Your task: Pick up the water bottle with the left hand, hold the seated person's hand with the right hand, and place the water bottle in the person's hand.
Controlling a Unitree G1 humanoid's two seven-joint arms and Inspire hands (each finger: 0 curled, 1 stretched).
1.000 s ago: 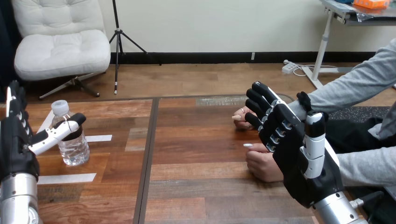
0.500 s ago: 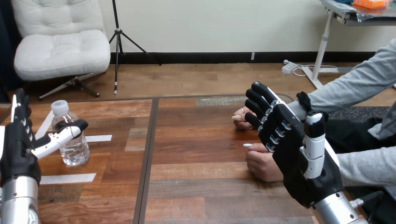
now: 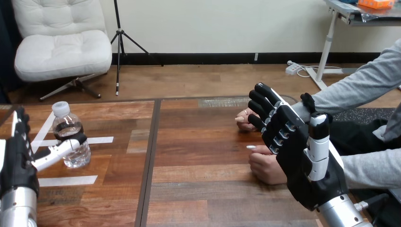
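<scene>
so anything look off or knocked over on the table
Nothing stands out. The water bottle stands upright and capped on the table, beside the left hand, with no spill around it.

The wooden table (image 3: 198, 156) is split by a dark seam (image 3: 150, 156). At the left of the frame a water bottle (image 3: 78, 156) stands upright among white tape strips (image 3: 66, 180). At centre right rest the person's hands (image 3: 265, 168).
</scene>
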